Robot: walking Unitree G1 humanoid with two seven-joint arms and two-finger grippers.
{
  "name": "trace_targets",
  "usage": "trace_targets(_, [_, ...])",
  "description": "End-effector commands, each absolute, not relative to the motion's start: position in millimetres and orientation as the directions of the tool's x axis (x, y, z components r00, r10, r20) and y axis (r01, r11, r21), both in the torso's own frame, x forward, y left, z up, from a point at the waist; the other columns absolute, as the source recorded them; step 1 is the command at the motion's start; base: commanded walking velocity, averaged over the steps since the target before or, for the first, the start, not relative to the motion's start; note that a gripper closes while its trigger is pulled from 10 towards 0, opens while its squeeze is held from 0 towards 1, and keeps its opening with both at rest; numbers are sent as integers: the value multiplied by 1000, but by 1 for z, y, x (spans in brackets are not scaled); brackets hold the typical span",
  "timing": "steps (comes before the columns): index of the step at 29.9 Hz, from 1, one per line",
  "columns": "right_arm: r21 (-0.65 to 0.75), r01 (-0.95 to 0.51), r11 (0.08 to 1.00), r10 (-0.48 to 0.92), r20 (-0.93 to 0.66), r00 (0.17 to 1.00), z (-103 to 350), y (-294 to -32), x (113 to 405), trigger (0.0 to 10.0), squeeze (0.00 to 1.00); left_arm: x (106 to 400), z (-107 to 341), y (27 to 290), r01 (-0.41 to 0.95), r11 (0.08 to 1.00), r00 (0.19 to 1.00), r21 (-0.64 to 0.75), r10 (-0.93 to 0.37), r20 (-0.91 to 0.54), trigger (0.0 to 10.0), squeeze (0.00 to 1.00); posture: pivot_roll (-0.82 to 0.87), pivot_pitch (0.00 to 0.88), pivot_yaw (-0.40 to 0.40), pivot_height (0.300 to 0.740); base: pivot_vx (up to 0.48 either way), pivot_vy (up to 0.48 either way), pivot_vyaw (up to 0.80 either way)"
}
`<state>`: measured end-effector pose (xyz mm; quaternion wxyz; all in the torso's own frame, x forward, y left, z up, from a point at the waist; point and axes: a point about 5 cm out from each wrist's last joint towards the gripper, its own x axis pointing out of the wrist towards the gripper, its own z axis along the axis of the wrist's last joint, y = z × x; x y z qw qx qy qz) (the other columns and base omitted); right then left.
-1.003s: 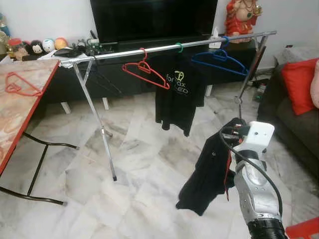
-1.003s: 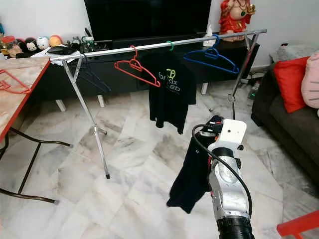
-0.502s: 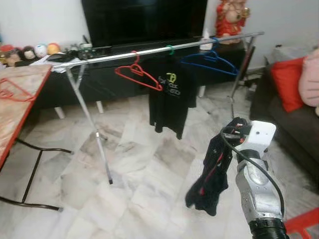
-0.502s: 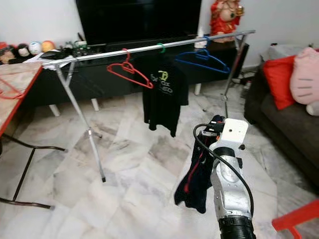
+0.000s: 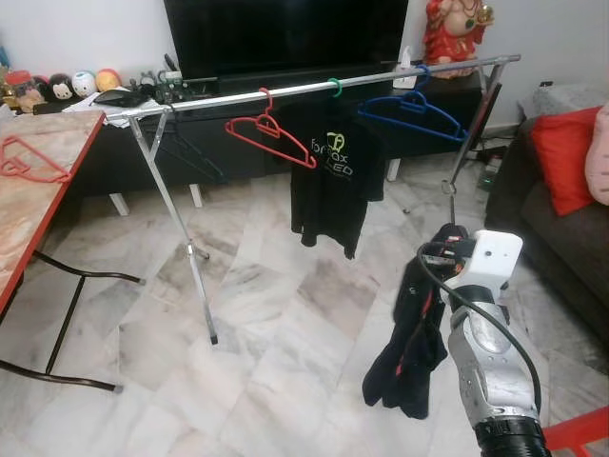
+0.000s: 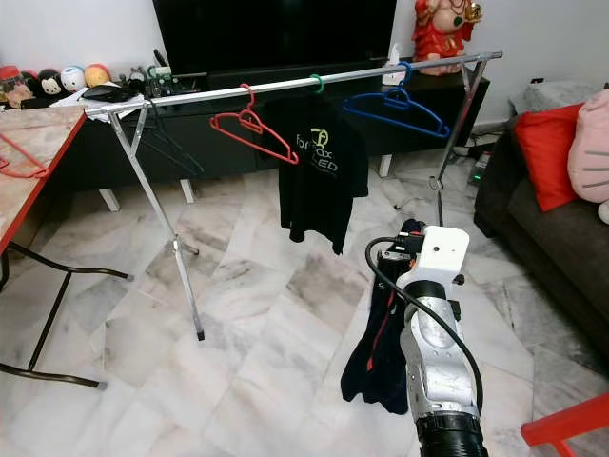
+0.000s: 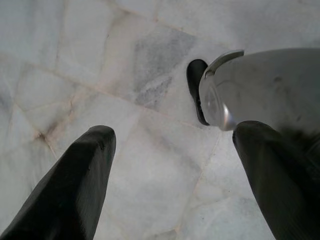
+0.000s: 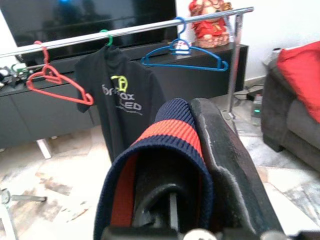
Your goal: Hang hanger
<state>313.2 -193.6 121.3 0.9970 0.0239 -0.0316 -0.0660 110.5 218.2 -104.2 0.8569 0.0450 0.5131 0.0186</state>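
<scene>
Meanwhile, our right gripper (image 8: 170,200) was closed on a dark garment (image 5: 407,352) with a red-and-navy ribbed collar, which hung limp from it above the marble floor (image 5: 276,314). Ahead stood the silver clothes rail (image 5: 285,92), carrying a red hanger (image 5: 270,136), a black T-shirt (image 5: 335,176) on a green hook and a blue hanger (image 5: 412,107). Another red hanger (image 5: 29,160) lay on the table (image 5: 38,224) to our left. Our left gripper (image 7: 170,175) hung over the floor, fingers spread wide.
</scene>
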Motion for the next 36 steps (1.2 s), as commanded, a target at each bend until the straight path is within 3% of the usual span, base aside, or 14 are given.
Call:
trace_targets(1, [48,115,992,-120,111,987,135,-191,317,10000,0,108,-105,218,33,994,466,105,77,-881,10000,0,-70,0,19,740,0,-259,0])
trace_targets(8, [36,112,993,-116,122,986,137,-191,317,10000,0,112,-104,216,36,994,470,103,74,-879,10000,0,-69,0,19,740,0,-273,367])
trace_targets(36, [43,99,994,-103,116,988,136,-187,319,10000,0,112,-104,217,25,995,471,97,74,-879,10000,0,-68,0,14,740,0,-278,0])
